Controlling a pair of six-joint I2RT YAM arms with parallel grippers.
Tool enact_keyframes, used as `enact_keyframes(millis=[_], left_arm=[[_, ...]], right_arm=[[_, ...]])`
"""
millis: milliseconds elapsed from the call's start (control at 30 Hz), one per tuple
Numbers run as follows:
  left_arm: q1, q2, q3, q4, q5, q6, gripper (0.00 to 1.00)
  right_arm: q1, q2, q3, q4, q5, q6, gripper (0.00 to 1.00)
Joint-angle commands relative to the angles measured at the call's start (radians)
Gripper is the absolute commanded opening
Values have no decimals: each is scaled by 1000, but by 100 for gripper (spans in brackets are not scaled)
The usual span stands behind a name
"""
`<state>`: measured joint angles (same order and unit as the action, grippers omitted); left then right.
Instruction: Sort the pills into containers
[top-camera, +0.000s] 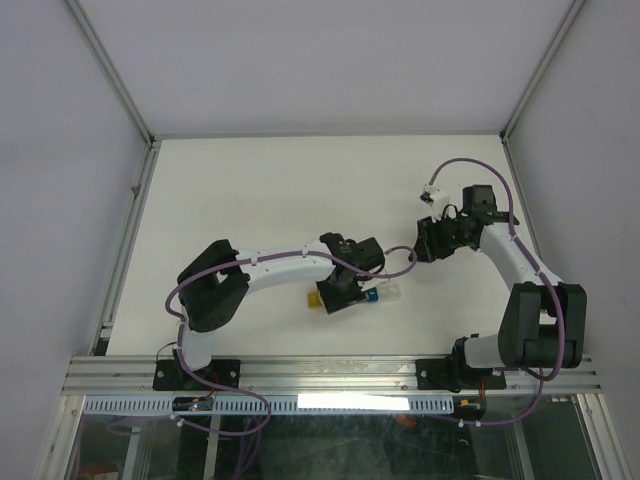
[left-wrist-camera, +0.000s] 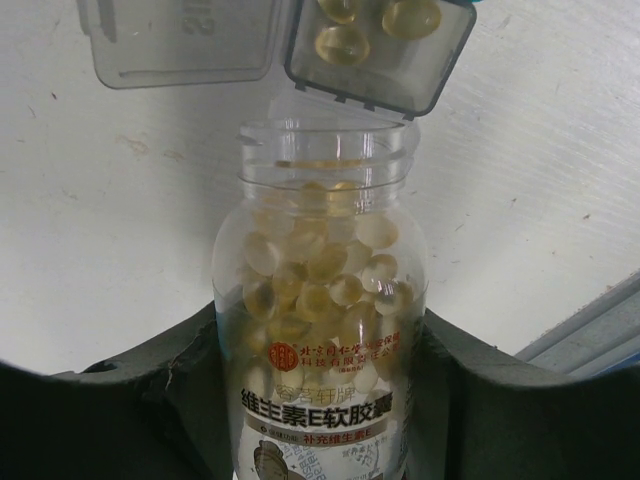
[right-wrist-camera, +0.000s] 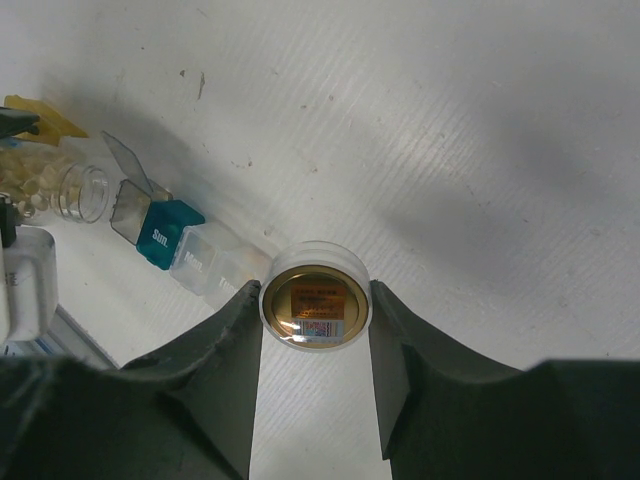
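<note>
- White surface (top-camera: 250, 190) seen from above: your left pincer (top-camera: 345, 288) sits low at the row of containers (top-camera: 378, 294) near the middle. The right pincer (top-camera: 428, 243) is a little to the right, just past the end of the row.
- Left wrist view: the left pincer is clamped on a clear bottle (left-wrist-camera: 320, 300) full of pills (left-wrist-camera: 320, 280). Its open mouth points at the grey cell (left-wrist-camera: 378, 70) just beyond, which holds a few softgels.
- Tip gently and aim at that cell, not at the flipped-open lid (left-wrist-camera: 180, 40) to its left. I'd judge the softgels could spill out in a bunch.
- Right wrist view: the right pincer is clamped on the bottle's cap (right-wrist-camera: 315, 305), above bare surface. Hold it there, away from the teal cell (right-wrist-camera: 165, 235) and the clear cells (right-wrist-camera: 205, 268), until you finish pouring.
</note>
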<state>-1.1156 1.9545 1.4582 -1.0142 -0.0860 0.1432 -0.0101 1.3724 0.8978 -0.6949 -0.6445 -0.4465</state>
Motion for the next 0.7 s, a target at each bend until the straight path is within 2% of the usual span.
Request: enact_keyframes(millis=[0,233,333,500,667], left_arm=[[8,-84,-31,77,-6,-11,0],[4,-211,-101,244,33,3,0],[2,-306,-178,386,54,3,0],[-4,-556,-423,752,95,-24,0],[-6,-771,-741,1267,191,-63,0]], right_arm=[[-7,1,35,5,-33,-11,17],[-7,10,33,-5,-45,-37,20],[-8,19,29,-2,-30,-47,21],[-5,45,15,41,72,-39,23],[22,74,9,95,227,-8,30]])
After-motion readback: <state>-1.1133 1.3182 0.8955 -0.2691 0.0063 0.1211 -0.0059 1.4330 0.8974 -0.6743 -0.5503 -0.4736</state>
